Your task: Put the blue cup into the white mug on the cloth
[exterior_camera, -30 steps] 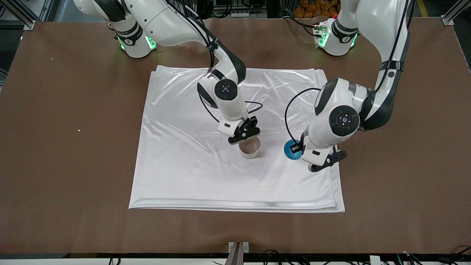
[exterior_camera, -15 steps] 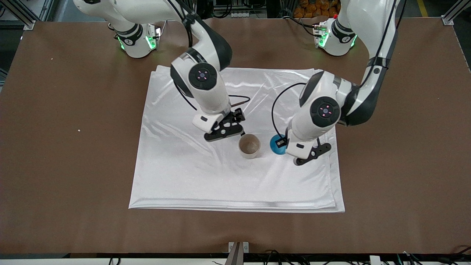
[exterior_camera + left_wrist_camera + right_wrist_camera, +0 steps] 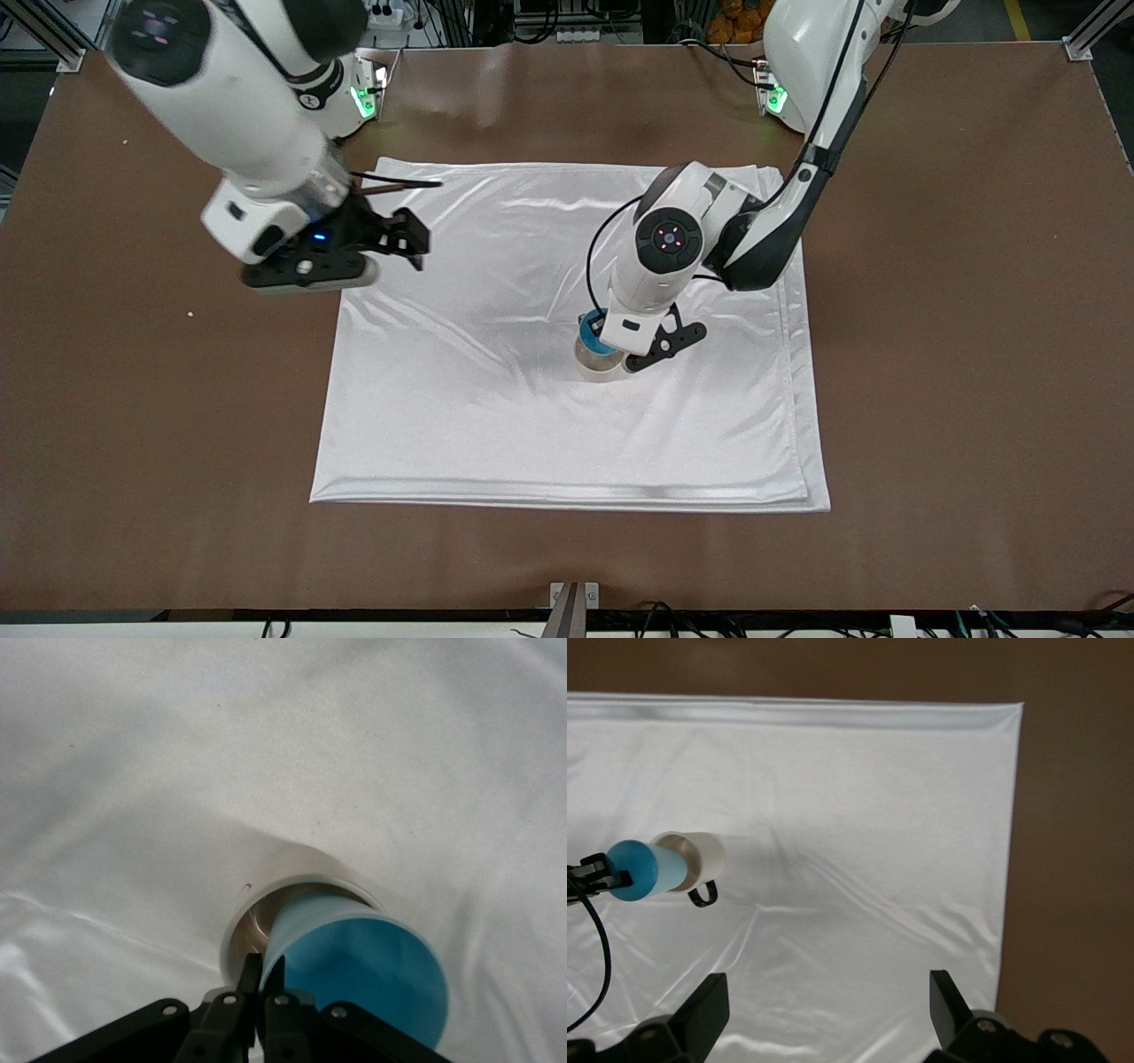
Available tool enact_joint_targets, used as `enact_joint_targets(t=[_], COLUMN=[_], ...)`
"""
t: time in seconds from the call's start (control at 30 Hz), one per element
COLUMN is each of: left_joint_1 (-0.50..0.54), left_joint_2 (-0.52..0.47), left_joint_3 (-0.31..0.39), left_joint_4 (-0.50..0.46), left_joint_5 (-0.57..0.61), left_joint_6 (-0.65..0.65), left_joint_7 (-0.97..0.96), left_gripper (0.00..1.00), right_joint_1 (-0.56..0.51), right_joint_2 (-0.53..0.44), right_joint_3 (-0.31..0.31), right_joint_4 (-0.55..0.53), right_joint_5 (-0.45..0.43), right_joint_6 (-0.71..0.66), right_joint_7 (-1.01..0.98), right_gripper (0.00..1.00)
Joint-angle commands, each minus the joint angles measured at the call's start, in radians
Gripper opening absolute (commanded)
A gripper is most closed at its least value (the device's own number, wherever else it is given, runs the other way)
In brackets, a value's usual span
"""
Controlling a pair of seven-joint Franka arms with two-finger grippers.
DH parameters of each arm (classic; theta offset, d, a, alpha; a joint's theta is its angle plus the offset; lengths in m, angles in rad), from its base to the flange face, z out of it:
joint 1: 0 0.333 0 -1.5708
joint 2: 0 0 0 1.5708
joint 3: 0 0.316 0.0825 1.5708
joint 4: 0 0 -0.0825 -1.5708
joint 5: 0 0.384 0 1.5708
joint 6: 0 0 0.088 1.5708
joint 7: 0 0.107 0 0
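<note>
The white mug (image 3: 599, 365) stands upright near the middle of the cloth (image 3: 496, 425), black handle (image 3: 702, 896) showing. My left gripper (image 3: 604, 340) is shut on the rim of the blue cup (image 3: 590, 338) right over the mug. In the left wrist view the fingers (image 3: 263, 970) pinch the cup's rim; the blue cup's (image 3: 363, 970) lower part is inside the mug's mouth (image 3: 292, 870) and its upper part sticks out. My right gripper (image 3: 407, 241) is open and empty, high over the cloth's edge at the right arm's end. The right wrist view (image 3: 824, 1001) shows cup (image 3: 647, 868) and mug (image 3: 704, 855).
The brown table (image 3: 957, 354) surrounds the cloth on every side. The left arm's black cable (image 3: 592, 257) loops above the mug. Light creases run across the cloth around the mug.
My left gripper has carried the blue cup from the left arm's end of the cloth to the mug. My right gripper has left the mug and risen away toward the right arm's end.
</note>
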Motion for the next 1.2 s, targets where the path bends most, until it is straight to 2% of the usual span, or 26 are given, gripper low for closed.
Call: enact_joint_targets(t=[0.0, 0.07, 0.1, 0.13, 0.53, 0.67, 0.83, 1.17], left_joint_1=[-0.009, -0.009, -0.011, -0.011, 0.001, 0.027, 0.128, 0.357], left_joint_2=[0.029, 0.031, 0.032, 0.032, -0.003, -0.038, -0.06, -0.09], left_joint_3=[0.011, 0.011, 0.011, 0.012, 0.017, 0.049, 0.054, 0.054], left_joint_4=[0.025, 0.023, 0.022, 0.022, 0.022, 0.019, 0.019, 0.02], left_joint_5=[-0.003, -0.002, 0.001, 0.004, 0.046, 0.127, 0.173, 0.191], left_joint_6=[0.008, 0.008, 0.008, 0.008, -0.001, -0.01, -0.044, -0.067], left_joint_7=[-0.011, -0.003, 0.0, 0.0, 0.0, 0.021, 0.119, 0.473], left_gripper=[0.4, 0.76, 0.9, 1.0, 1.0, 1.0, 1.0, 1.0], right_joint_1=[-0.041, -0.047, -0.051, -0.054, -0.061, -0.057, -0.053, -0.05], right_joint_2=[-0.029, -0.027, -0.027, -0.027, -0.027, -0.026, -0.026, -0.026], right_joint_3=[0.013, 0.013, 0.011, 0.011, -0.021, -0.021, -0.021, -0.021], right_joint_4=[-0.043, -0.048, -0.049, -0.052, -0.098, -0.098, -0.1, -0.1], right_joint_5=[-0.052, -0.055, -0.055, -0.055, -0.061, -0.061, -0.06, -0.06], right_joint_6=[0.019, 0.022, 0.027, 0.033, 0.076, 0.074, 0.074, 0.07], right_joint_7=[-0.009, -0.027, -0.036, -0.045, -0.117, -0.117, -0.117, -0.119], right_gripper=[1.0, 1.0, 1.0, 1.0, 1.0, 1.0, 1.0, 1.0])
